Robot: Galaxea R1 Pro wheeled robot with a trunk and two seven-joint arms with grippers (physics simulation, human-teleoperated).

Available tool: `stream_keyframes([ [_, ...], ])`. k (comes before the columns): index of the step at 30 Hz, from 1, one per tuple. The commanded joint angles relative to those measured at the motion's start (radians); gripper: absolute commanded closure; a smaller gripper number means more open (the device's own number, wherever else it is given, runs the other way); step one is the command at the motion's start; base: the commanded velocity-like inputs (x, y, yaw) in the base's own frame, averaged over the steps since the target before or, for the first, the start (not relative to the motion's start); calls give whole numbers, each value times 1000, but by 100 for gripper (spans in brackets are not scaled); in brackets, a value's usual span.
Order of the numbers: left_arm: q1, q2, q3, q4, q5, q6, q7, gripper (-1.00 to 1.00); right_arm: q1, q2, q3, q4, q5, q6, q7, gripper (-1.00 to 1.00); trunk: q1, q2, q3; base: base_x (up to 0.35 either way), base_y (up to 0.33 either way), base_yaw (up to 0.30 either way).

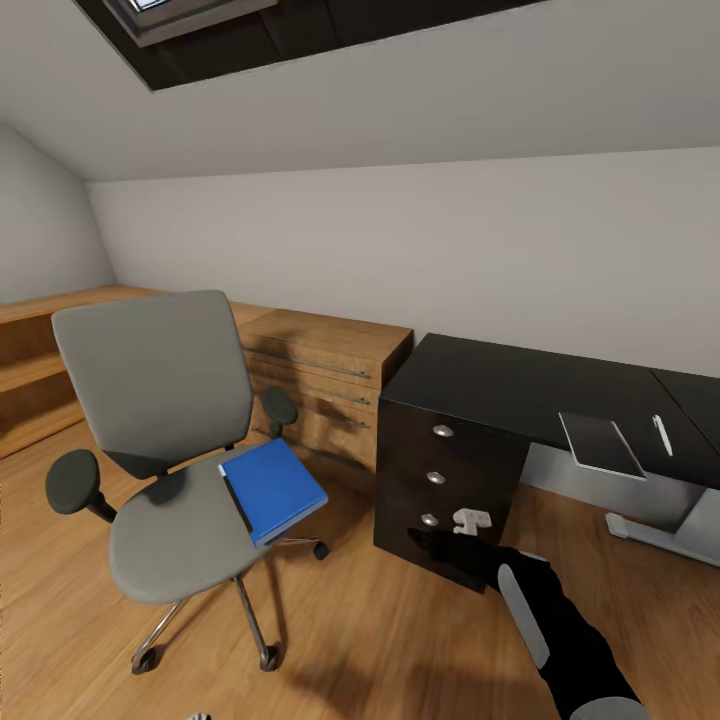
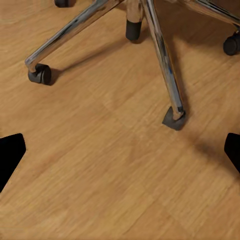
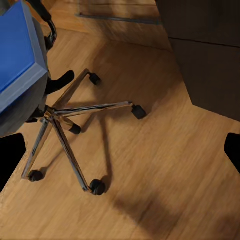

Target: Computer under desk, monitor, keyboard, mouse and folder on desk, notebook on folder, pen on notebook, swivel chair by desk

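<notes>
Nearest in the head view, the right arm reaches forward and ends in the right gripper (image 1: 440, 545), dark against the lower drawer of the desk's drawer unit (image 1: 440, 480); whether it touches the drawer front I cannot tell. In the right wrist view its jaws stand wide with nothing between them, over bare wood floor (image 3: 165, 175), and the folder (image 3: 15, 50) lies off to one side of the jaws, well apart, on the chair seat above the chrome base (image 3: 65, 130). The left gripper (image 2: 120, 150) is also spread wide and holds nothing, hanging over the floor with the chair's chrome legs and casters ahead of the fingertips. Farther out in the head view, the chair (image 1: 170, 450) stands on the floor beside the drawer unit, a gap between them, with the blue folder (image 1: 272, 490) flat on the seat's edge nearest the desk. Beyond, the notebook (image 1: 600, 445) lies on the black desk (image 1: 500, 385), the pen (image 1: 661, 435) just beside it, apart. A wooden dresser (image 1: 320, 385) stands against the wall behind the chair.
</notes>
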Motion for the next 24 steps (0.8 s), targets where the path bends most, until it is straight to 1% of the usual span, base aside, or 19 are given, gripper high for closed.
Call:
stream_keyframes([
  [1, 0, 1, -3, 1, 3, -3, 1, -100, 0, 0, -1, -12, -22, 5, 13, -100, 0, 0, -1, 0, 199, 0],
  [4, 0, 3, -3, 1, 3, -4, 3, -100, 0, 0, -3, -17, -48, 5, 41, -100, 0, 0, -1, 0, 238, 0],
  [5, 1, 5, -3, 1, 5, -4, 5, -100, 0, -3, -3, -10, -64, 2, 68, -100, 0, 0, -1, 0, 281, 0],
  [7, 1, 7, -3, 1, 5, -3, 6, -100, 0, -6, -4, 2, -73, 0, 89, -100, 0, 0, -1, 0, 292, 0],
  [11, 1, 15, -3, 1, 6, -3, 5, -100, 0, -12, -4, 14, -78, -1, 107, -100, 0, 0, -1, 0, 275, 0],
  [13, 1, 19, -3, 1, 6, -2, 5, -100, 0, -14, -4, 18, -81, -1, 116, -100, 0, 0, -1, 0, 144, 0],
  [20, 1, 27, -1, 1, 7, 7, 5, -100, 0, -16, -4, 22, -83, 0, 123, -100, 0, 0, -1, 0, 53, 0],
  [24, 1, 32, 1, 2, 7, 38, 6, -100, 0, -16, -4, 23, -85, 5, 124, -100, 0, 0, -1, 0, 12, 0],
])
